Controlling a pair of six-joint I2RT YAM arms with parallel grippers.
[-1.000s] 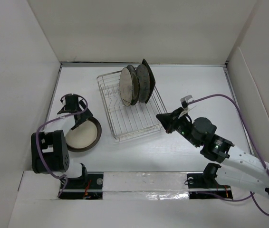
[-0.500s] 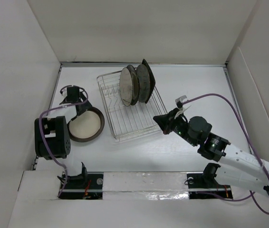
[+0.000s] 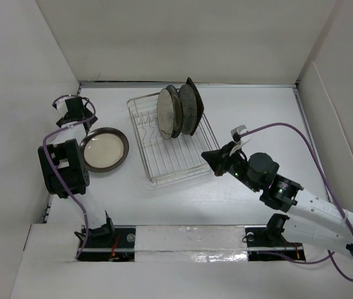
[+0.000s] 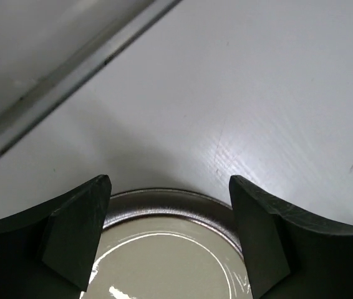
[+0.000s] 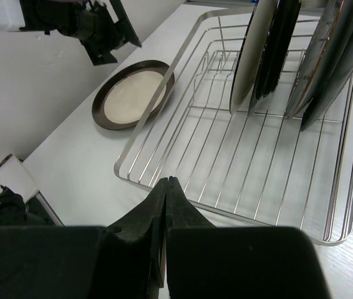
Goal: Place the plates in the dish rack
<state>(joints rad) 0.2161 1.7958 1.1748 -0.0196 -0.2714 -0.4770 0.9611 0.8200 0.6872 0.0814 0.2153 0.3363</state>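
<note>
Near plate (image 4: 164, 202) rim, left fingers (image 4: 70, 230) parted, right fingers (image 5: 136, 233) together

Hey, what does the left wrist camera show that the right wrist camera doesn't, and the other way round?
Only the left wrist: the dark seam at the edge of the table, just beyond the plate. Only the right wrist: the dish rack holding upright plates, with the shut right tool by its rim. Both: the open left tool and the brown-rimmed plate lying flat on the table, outside the rack.
</note>
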